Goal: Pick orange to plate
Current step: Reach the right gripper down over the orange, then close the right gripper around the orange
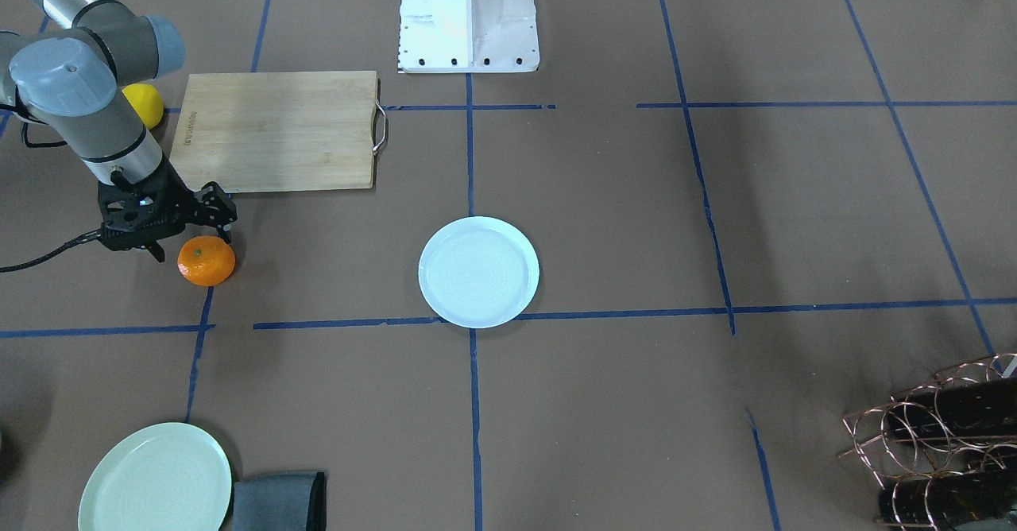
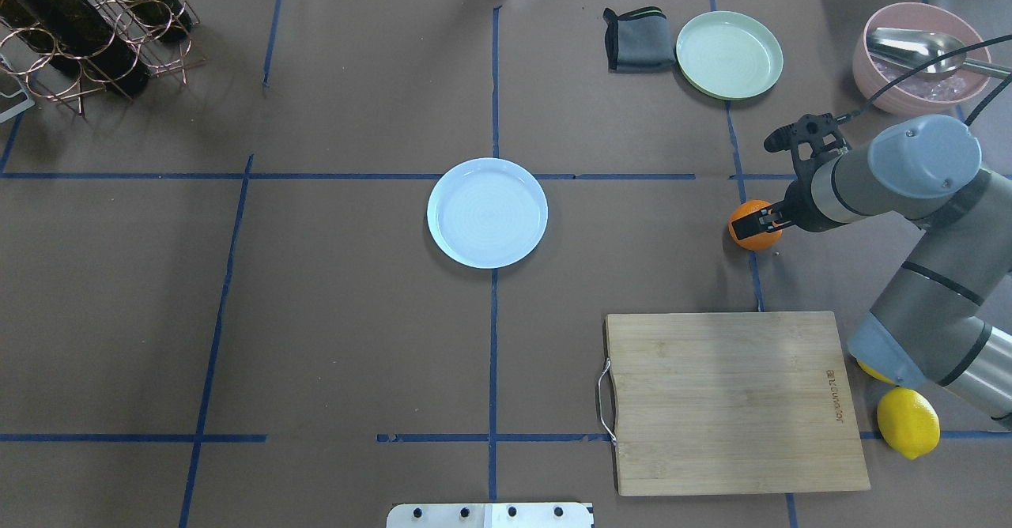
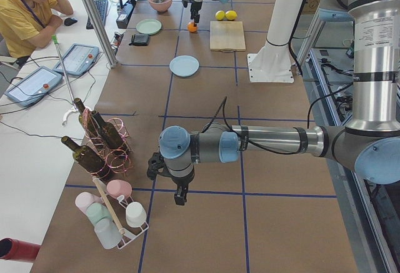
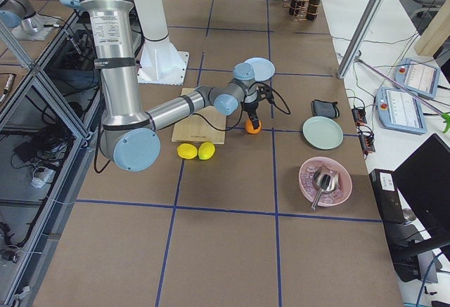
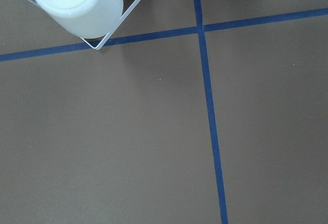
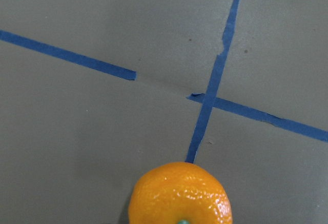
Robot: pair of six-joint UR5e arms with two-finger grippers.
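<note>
The right gripper [image 1: 193, 245], jaws spread, is straddling the orange [image 1: 206, 265], seemingly preparing to carry it to the plate [image 1: 479, 272].

I'm seeing one small brand stamp [image 2: 832, 394] on the wooden cutting board [image 2: 735, 401], lower right overhead, too fine to read.
</note>
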